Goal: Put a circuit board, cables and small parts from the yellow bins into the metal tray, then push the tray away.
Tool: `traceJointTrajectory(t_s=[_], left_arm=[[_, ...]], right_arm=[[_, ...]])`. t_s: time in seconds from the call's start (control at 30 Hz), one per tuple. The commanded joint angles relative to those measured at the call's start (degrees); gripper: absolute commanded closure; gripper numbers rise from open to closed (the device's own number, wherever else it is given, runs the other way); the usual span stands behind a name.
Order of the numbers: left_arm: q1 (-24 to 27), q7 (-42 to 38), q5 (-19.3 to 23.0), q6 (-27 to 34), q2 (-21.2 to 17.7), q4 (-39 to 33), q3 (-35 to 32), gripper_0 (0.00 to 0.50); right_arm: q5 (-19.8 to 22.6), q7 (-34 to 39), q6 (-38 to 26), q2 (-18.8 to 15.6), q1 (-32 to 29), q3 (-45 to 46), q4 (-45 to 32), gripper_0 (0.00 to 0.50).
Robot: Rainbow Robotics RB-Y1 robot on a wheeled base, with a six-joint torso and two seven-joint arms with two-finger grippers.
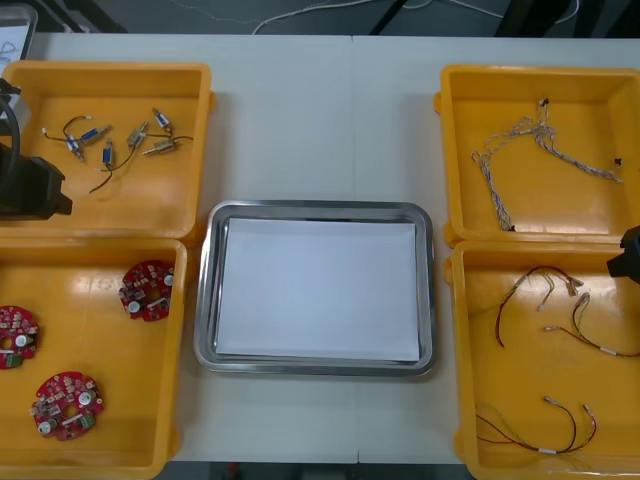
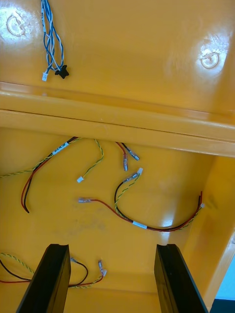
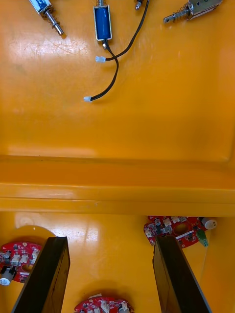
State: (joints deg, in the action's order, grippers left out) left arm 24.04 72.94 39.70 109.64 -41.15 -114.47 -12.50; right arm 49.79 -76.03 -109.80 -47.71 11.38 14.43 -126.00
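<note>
The metal tray (image 1: pixel 318 208), white inside, sits at the table's middle with nothing in it. Three round red circuit boards (image 1: pixel 147 290) lie in the near left yellow bin (image 1: pixel 176 350). Small metal parts (image 1: pixel 110 140) with black leads lie in the far left bin (image 1: pixel 110 68). My left gripper (image 3: pixel 112 276) hangs open above the wall between these two bins, with a board (image 3: pixel 178 230) just beyond one finger. My right gripper (image 2: pixel 112 281) is open over the near right bin (image 1: pixel 460 350), above red and yellow cables (image 2: pixel 142 220). Twisted blue and white cables (image 1: pixel 530 160) lie in the far right bin (image 1: pixel 540 72).
The left arm (image 1: pixel 30 190) shows at the table's left edge and the right arm (image 1: pixel 628 255) at its right edge. Bare table lies beyond the tray, between the two far bins. White cables trail on the floor past the far edge.
</note>
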Motion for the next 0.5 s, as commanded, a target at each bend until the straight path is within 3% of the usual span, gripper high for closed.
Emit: traceJointTrajectory(t_s=[0.03, 0.5], left_arm=[[-0.8, 0.5, -0.5, 0.4, -2.3, -1.6, -1.6, 0.000], [-0.8, 0.5, -0.5, 0.4, -2.3, -1.6, -1.6, 0.000]], right_arm=[[-0.3, 2.0, -0.2, 0.8, -0.7, 1.7, -0.2, 0.000], [-0.3, 2.0, -0.2, 0.8, -0.7, 1.7, -0.2, 0.000]])
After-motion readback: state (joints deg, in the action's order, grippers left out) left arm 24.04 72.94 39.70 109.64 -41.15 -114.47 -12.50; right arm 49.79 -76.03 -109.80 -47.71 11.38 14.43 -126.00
